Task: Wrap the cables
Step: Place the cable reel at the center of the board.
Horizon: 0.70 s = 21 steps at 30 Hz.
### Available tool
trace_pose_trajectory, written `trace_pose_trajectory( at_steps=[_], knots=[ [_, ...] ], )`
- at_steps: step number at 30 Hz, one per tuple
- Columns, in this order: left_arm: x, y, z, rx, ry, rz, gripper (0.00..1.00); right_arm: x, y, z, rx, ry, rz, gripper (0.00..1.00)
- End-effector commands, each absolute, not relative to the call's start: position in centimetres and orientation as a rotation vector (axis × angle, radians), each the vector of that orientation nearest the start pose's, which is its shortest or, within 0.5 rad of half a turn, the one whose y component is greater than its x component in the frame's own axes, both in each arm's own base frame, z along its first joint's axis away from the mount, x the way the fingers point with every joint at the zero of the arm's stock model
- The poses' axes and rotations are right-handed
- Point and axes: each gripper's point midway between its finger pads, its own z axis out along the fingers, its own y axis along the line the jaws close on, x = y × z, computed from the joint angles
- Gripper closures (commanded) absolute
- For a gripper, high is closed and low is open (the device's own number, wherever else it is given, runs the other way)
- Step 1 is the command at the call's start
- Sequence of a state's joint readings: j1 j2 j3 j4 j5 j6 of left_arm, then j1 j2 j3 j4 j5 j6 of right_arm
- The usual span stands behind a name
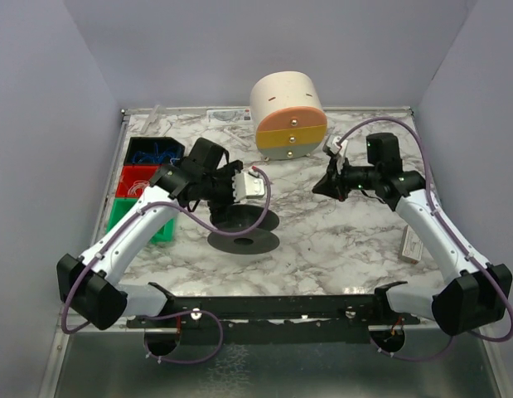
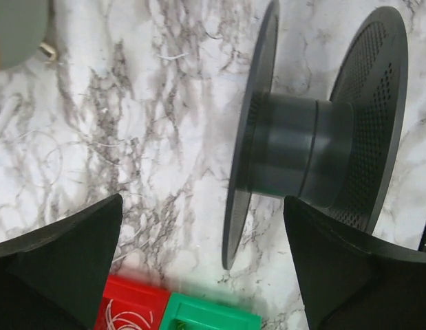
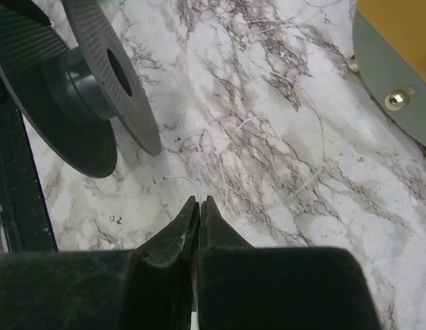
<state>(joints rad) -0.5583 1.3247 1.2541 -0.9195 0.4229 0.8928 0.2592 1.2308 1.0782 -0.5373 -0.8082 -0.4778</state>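
The dark grey spool (image 1: 244, 232) rests on the marble table just below my left gripper (image 1: 239, 189). In the left wrist view that gripper (image 2: 202, 240) is wide open, and the spool (image 2: 302, 151) lies ahead with one flange edge reaching down between the fingers (image 2: 68, 261), touching neither. My right gripper (image 1: 320, 186) hovers to the right of the spool. Its jaws (image 3: 199, 201) are shut on a thin whitish cable (image 3: 182, 180), which curls out from the tips toward the spool (image 3: 89, 82). More pale strands (image 2: 34, 158) lie loose on the marble.
A cream, orange and grey round drawer unit (image 1: 287, 116) stands at the back centre. Black (image 1: 152, 152), red (image 1: 133, 178) and green (image 1: 123, 214) bins line the left edge. A small white box (image 1: 412, 246) lies near the right arm.
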Motion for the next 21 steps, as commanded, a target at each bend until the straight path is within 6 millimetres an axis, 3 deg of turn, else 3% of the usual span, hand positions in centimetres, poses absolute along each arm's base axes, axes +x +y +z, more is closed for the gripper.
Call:
trace_pose_trajectory(
  at_steps=[1,4,7,12,17,21],
  knots=[
    [27.0,-20.6,25.0,1.583,1.642,-0.263,0.01,27.2,21.1,23.3,-1.152,1.769,0.886,0.99],
    [27.2,-20.5,27.5,1.522,1.604,-0.246,0.01,26.8,22.4,24.3,-1.165,1.773,0.951,0.99],
    [25.5,-20.9,28.8,1.550,1.552,-0.318,0.01,27.1,23.3,25.8,-1.141,1.804,1.006,0.99],
    [22.5,-21.6,28.0,1.612,1.526,-0.474,0.01,27.2,24.9,27.3,-1.104,1.853,1.140,0.99],
    [21.9,-22.1,26.4,1.629,1.523,-0.531,0.01,26.1,27.0,26.7,-1.076,1.890,1.196,0.99],
    [21.2,-22.7,26.5,1.637,1.493,-0.588,0.01,26.2,27.8,26.2,-1.022,1.916,1.218,0.99]
  ],
)
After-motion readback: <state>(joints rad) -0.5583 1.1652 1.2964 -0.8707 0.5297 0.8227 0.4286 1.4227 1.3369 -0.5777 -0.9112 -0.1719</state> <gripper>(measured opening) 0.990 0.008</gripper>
